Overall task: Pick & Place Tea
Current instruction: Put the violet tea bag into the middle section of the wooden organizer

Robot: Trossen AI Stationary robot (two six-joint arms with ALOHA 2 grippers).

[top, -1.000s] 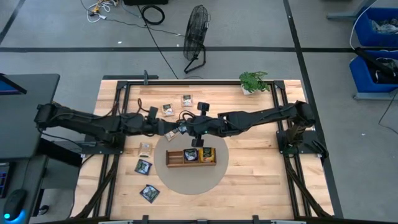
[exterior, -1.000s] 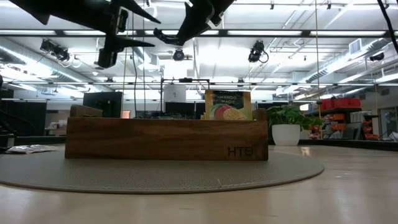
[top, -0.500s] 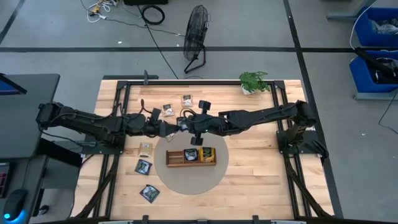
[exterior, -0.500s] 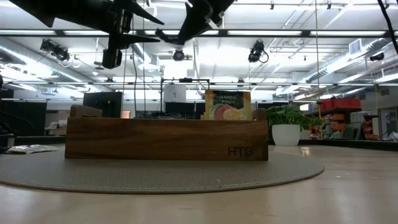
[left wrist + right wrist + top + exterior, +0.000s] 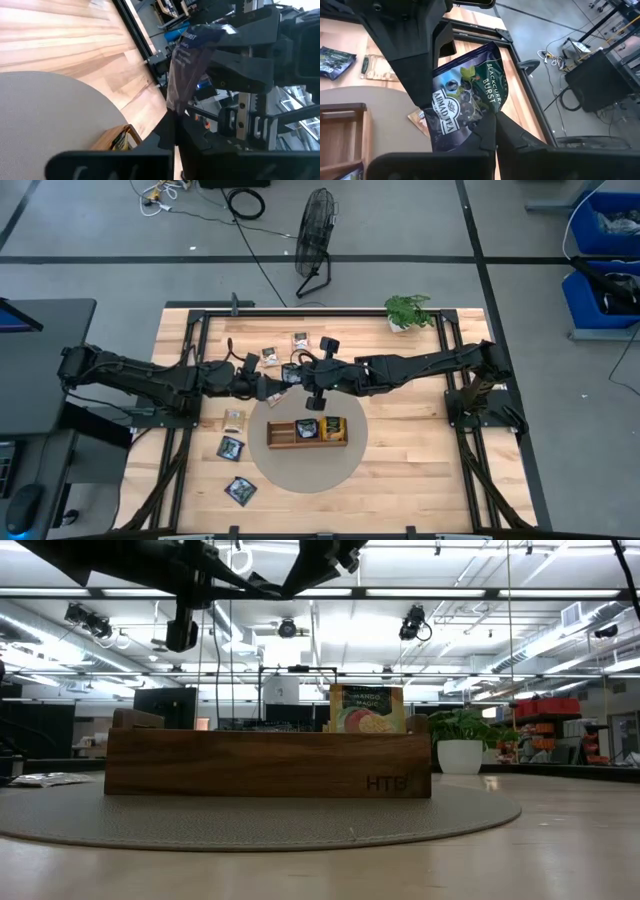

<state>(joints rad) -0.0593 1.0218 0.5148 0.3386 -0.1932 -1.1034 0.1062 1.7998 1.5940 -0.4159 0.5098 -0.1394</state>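
While both arms meet above the table's middle, a dark blue sachet is pinched by the left gripper and right gripper alike, at twelve o'clock from the wooden tray.

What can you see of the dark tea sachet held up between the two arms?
The dark sachet is a small flat blue-black foil packet, printed with berries, leaves and "Blackcurrant Burst" lettering, slightly creased. It hangs in the air above the table, over the round grey mat just behind the wooden tray. Both pincers are shut on it: the right pincer pinches one edge, the left pincer the opposite one. Nothing else touches it.
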